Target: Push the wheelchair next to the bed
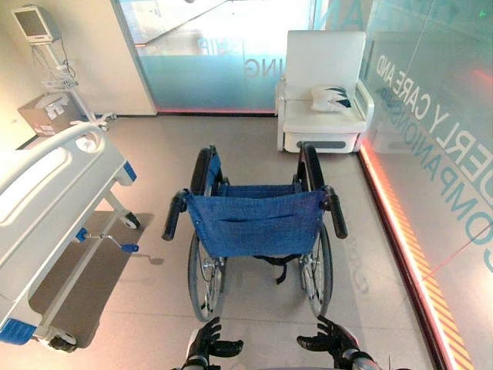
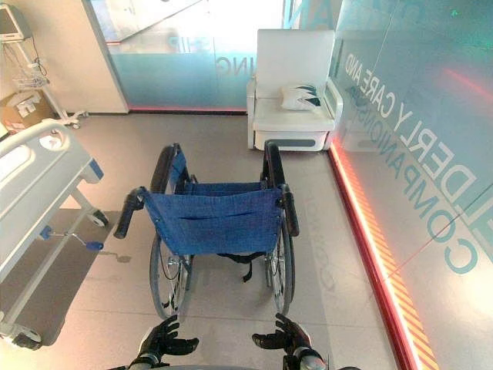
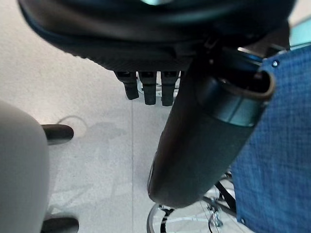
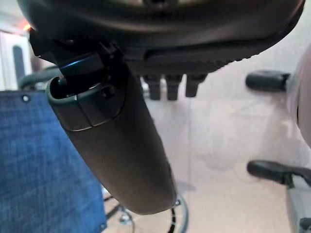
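Since the wheelchair (image 1: 258,231) sits right in front of me with the bed (image 1: 54,200) off to my left and both my left hand (image 1: 208,343) and right hand (image 1: 331,341) hang loose-fingered, holding nothing, below the push handles (image 1: 175,216), I reckon a lopsided grab could swing it crooked or clip the bed frame.

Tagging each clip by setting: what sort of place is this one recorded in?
Probably a mock care or hospital room, perhaps a demo space. A hospital bed with side rails stands to the left, a blue-backed wheelchair in the middle, a monitor on a stand in the far corner, and a white armchair by frosted glass.
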Tool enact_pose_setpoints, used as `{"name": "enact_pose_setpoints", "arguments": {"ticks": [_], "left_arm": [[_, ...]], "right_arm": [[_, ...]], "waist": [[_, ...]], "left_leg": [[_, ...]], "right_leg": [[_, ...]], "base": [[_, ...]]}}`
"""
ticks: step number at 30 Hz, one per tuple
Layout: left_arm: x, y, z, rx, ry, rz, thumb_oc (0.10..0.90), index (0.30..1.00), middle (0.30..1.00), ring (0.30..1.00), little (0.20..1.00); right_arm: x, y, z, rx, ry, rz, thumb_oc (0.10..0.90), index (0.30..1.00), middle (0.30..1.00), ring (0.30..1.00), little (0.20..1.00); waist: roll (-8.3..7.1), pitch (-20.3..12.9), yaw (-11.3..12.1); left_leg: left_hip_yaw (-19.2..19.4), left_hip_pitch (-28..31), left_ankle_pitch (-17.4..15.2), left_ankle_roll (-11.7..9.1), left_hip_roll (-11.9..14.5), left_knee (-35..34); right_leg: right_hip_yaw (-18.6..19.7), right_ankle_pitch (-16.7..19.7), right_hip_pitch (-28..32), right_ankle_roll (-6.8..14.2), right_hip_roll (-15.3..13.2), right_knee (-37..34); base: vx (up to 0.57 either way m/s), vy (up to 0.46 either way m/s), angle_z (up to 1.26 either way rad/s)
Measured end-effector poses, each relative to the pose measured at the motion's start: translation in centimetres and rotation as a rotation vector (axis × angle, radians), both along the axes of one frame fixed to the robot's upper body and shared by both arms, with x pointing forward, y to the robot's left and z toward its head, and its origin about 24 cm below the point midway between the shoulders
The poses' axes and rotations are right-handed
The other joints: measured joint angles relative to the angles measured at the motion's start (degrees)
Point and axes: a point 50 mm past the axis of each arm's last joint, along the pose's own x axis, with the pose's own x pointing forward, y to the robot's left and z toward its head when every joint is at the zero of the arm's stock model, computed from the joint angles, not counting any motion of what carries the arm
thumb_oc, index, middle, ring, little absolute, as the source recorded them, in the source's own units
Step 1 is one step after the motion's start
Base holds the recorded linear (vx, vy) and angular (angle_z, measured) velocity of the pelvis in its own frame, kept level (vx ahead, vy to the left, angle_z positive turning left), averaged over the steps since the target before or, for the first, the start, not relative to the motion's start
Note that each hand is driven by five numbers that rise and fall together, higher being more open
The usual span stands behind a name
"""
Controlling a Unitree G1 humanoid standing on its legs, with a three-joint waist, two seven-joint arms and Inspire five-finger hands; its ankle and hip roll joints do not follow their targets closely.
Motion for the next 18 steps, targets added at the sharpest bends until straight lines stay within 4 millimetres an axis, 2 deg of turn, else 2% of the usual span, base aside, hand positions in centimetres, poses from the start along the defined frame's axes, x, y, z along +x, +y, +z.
{"name": "enact_pose_setpoints", "arguments": {"ticks": [11,14,18], "left_arm": [[0.2,0.1,-0.1,0.001,0.024,0.07,0.8,0.9,0.9,0.9,0.9],[0.2,0.8,0.0,0.002,0.019,0.167,0.8,0.9,0.9,0.9,0.9],[0.9,2.7,0.6,0.036,-0.029,0.359,0.8,0.9,0.9,0.9,0.9]], "right_arm": [[0.1,0.0,0.0,0.003,-0.002,-0.03,0.8,0.9,0.9,0.9,0.9],[0.7,-0.2,0.3,0.03,-0.016,-0.079,0.8,0.9,0.9,0.9,0.9],[2.7,-1.1,1.4,0.033,-0.076,-0.118,0.8,0.9,0.9,0.9,0.9]], "waist": [[-0.39,1.46,0.03],[-0.71,2.18,0.08],[-0.91,2.64,0.37]], "left_leg": [[-0.04,0.84,-0.01,0.0,0.01,-0.01],[-0.2,1.25,-0.01,-0.01,-0.01,-0.01],[-0.36,2.02,0.01,0.0,-0.03,0.0]], "right_leg": [[-0.09,-0.21,0.83,0.03,0.0,0.0],[-0.09,-0.27,1.53,0.06,-0.01,0.0],[-0.18,-0.26,2.21,0.07,-0.02,0.0]], "base": [[0.0,0.0,0.0],[0.01,0.001,0.02],[0.0,0.01,0.02]]}}
